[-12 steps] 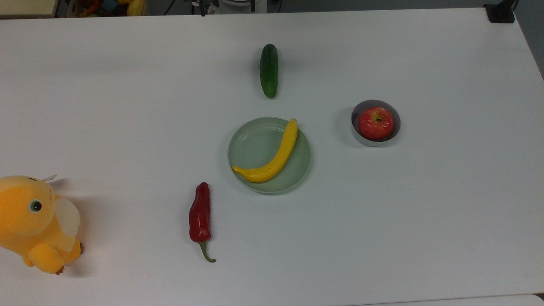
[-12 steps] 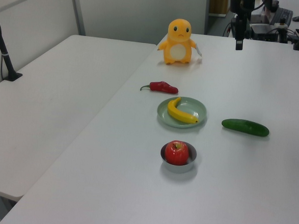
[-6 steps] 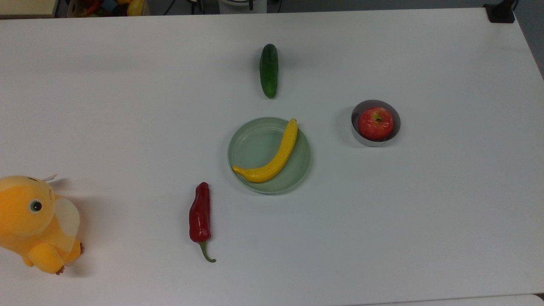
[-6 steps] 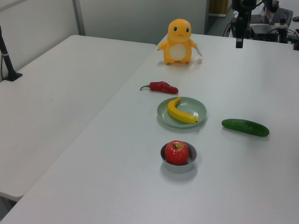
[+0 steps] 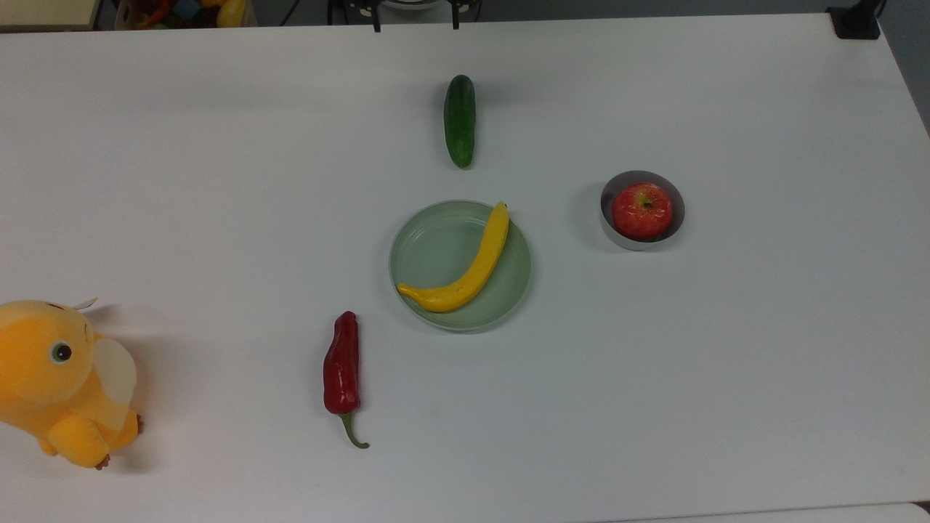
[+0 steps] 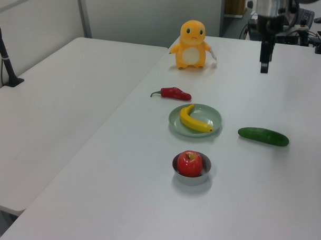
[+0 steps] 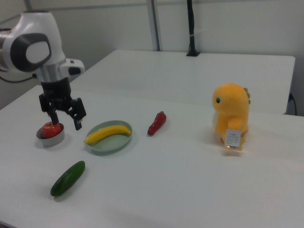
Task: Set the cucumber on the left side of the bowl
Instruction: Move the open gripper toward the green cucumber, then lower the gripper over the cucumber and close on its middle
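The dark green cucumber [image 5: 460, 120] [image 6: 263, 136] [image 7: 68, 178] lies alone on the white table, above the plate in the top view. The small grey bowl [image 5: 616, 235] [image 6: 191, 179] [image 7: 50, 140] stands to the top view's right of the plate and holds a red apple [image 5: 642, 211]. My gripper [image 7: 66, 118] [image 6: 264, 59] hangs open in the air with nothing between its fingers. In the top view its two fingertips [image 5: 376, 27] show at the upper edge, beyond the cucumber. It is well apart from the cucumber.
A pale green plate [image 5: 436, 247] with a yellow banana [image 5: 468, 269] sits mid-table. A red chili [image 5: 341, 367] lies below and left of it in the top view. An orange plush toy [image 5: 58, 381] stands at the top view's left edge. A second table [image 6: 55, 111] adjoins.
The gripper has come lower and forward over the table edge, its fingertips now entering the top view. The cucumber, the bowl and the other things have not moved.
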{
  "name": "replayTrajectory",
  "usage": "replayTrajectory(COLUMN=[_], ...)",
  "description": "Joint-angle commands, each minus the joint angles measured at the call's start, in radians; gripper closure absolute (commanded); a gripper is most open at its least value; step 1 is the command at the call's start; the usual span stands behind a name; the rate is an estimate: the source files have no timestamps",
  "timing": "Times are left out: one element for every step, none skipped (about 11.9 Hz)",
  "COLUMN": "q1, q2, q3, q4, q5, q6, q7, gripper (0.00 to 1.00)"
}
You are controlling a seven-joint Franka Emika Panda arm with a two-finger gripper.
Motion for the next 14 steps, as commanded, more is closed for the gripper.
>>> replayTrajectory(q1=[0.042,0.057,0.062,0.085,0.095,0.097,0.1,0.102,0.102,0.097,0.097,0.1,0.1,0.102], q2=[-0.037,-0.035,-0.034,-0.014,0.01,0.034,0.04,0.057,0.081,0.106,0.135,0.165,0.181,0.202], q3=[0.003,0.005,0.006,0.013,0.017,0.017,0.017,0.017,0.017,0.017,0.017,0.017,0.017,0.017], q4=[-0.147,-0.194,-0.236,-0.264,-0.281,-0.288,-0.298,-0.298,-0.298,-0.298,-0.296,-0.292,-0.292,-0.292], q5=[0.011,0.011,0.011,0.011,0.011,0.011,0.011,0.011,0.011,0.011,0.011,0.01,0.01,0.008], q6=[0.149,0.21,0.269,0.313,0.336,0.34,0.338,0.337,0.331,0.33,0.34,0.343,0.355,0.373], q7=[0.07,0.088,0.098,0.122,0.145,0.15,0.153,0.154,0.154,0.148,0.144,0.144,0.144,0.144], gripper=[0.0,0.0,0.0,0.0,0.0,0.0,0.0,0.0,0.0,0.0,0.0,0.0,0.0,0.0])
